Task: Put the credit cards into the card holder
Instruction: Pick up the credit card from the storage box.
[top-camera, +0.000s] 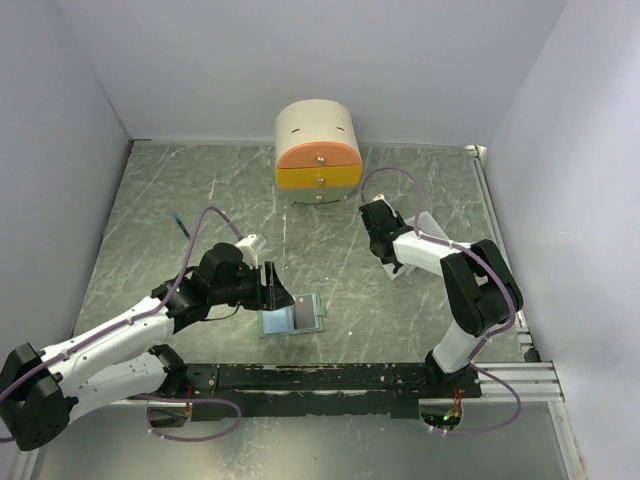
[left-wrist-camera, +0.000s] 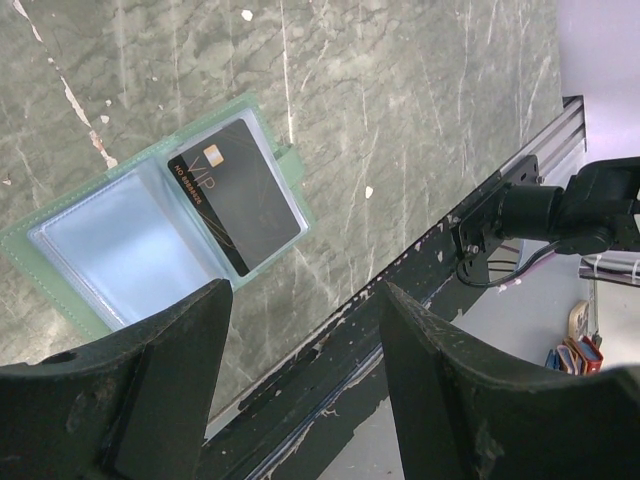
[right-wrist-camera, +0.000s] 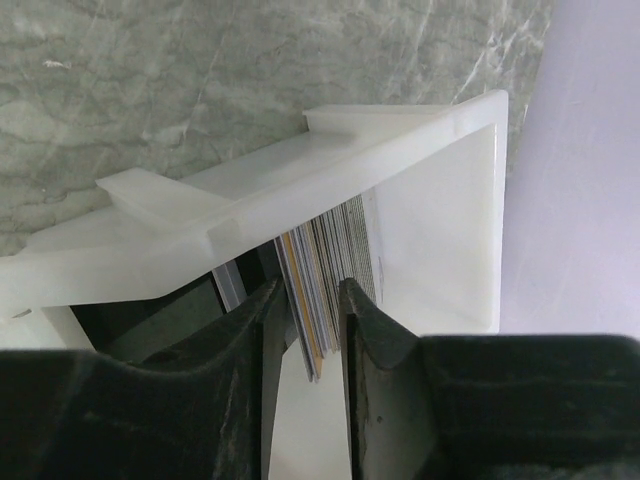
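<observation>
Credit cards (right-wrist-camera: 325, 270) edge-on in white tray (right-wrist-camera: 440, 200) between right fingers (right-wrist-camera: 385, 400), grip unclear, left fingers (left-wrist-camera: 150, 400) apart near translucent card holder (left-wrist-camera: 110, 240)

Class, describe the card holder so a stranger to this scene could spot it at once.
From the round cream-and-orange drawer box at the back of the marbled table, come straight towards the near edge. There, by the left hand, lies the card holder: the only flat, open green wallet, with pale blue pockets and a black card on one half.
</observation>
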